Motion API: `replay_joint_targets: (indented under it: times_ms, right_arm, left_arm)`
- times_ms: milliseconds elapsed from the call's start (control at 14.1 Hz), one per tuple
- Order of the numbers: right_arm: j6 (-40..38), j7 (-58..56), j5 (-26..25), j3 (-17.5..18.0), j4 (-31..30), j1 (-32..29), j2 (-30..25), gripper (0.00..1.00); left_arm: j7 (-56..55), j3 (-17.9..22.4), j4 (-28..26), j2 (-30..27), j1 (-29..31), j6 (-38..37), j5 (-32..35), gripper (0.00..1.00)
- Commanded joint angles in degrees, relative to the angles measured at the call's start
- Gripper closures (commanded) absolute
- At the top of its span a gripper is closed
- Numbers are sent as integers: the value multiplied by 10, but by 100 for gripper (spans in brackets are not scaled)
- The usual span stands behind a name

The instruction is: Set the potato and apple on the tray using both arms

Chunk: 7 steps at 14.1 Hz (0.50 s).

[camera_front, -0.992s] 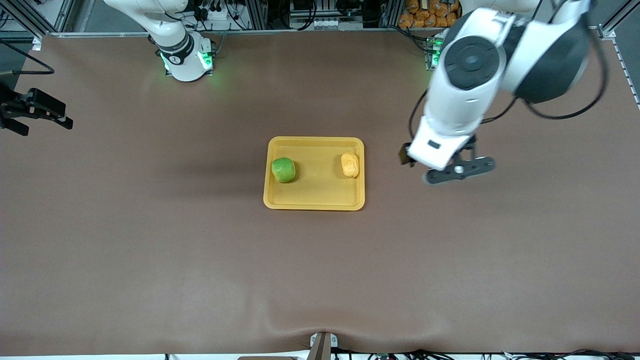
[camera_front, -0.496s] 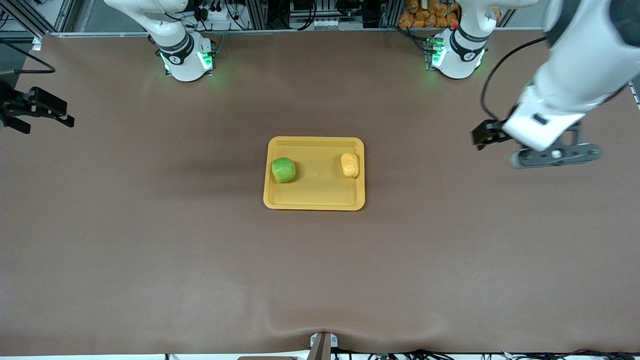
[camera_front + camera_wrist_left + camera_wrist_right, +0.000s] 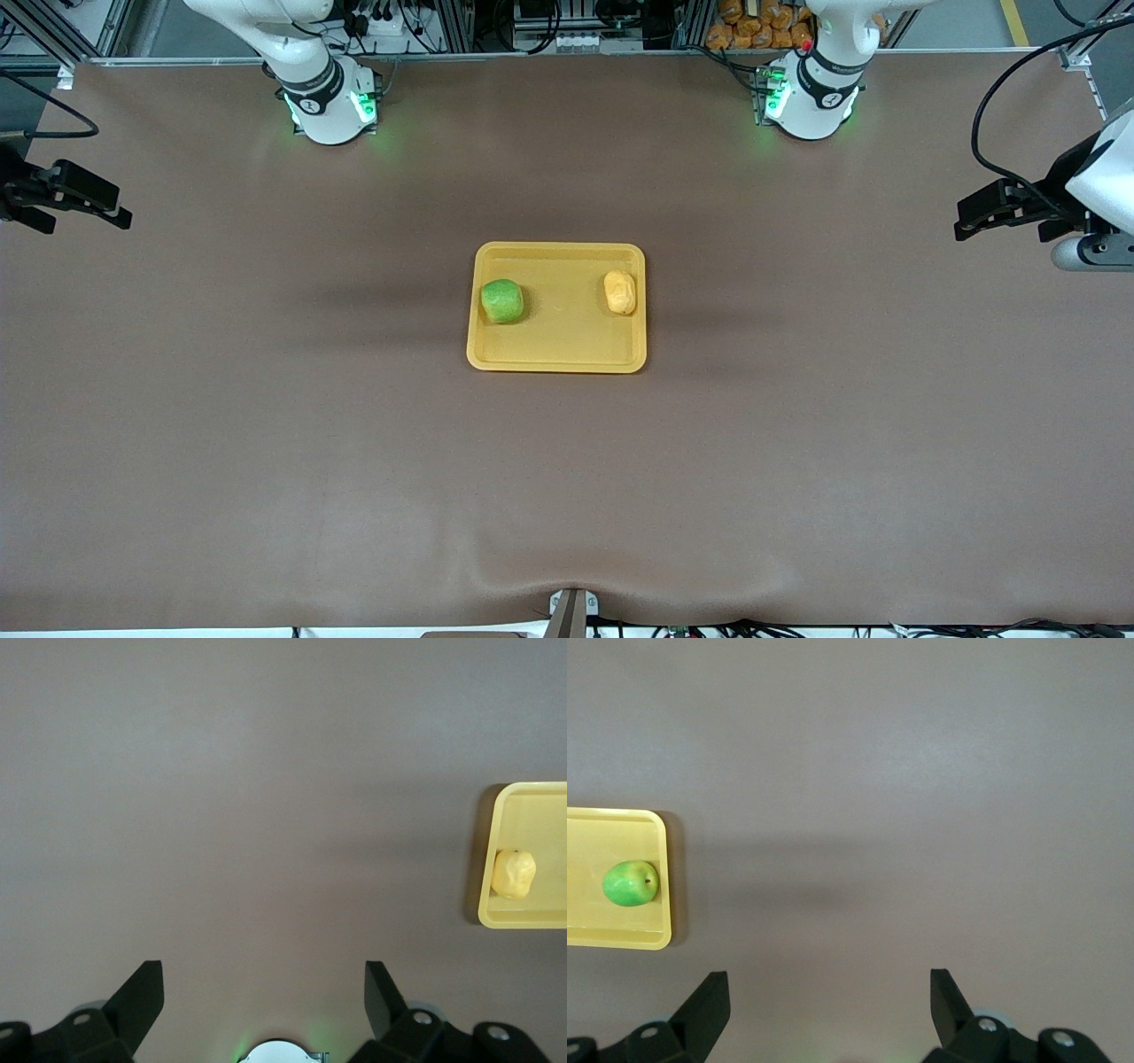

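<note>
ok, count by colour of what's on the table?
Green: 1, the apple.
Yellow-tan: 1, the potato.
Yellow-orange: 1, the tray, holding both.
Total: 3.

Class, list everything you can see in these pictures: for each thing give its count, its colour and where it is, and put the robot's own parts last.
tray: one, yellow-orange, at the middle of the table.
apple: one, green, on the tray, at its end toward the right arm.
potato: one, yellow-tan, on the tray, at its end toward the left arm.
table: one, brown cover, under everything.
arm bases: two, white with green lights, along the table's top edge in the front view.
left gripper: one, dark, fingers open, over the left arm's end of the table.
right gripper: one, dark, fingers open, over the right arm's end.
</note>
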Motion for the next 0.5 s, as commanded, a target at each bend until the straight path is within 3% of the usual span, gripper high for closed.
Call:
replay_joint_targets:
  times_ms: [0, 283, 425]
  right_arm:
    - [8, 21, -15, 6, 3, -4, -1, 0]
    - [8, 56, -17, 9, 4, -3, -1, 0]
    - [5, 56, -7, 9, 4, -6, -1, 0]
  left_arm:
    - [16, -1, -23, -20, 13, 10, -6, 0]
    - [29, 1, -49, -39, 16, 32, -7, 0]
    - [20, 5, -115, -90, 2, 61, -8, 0]
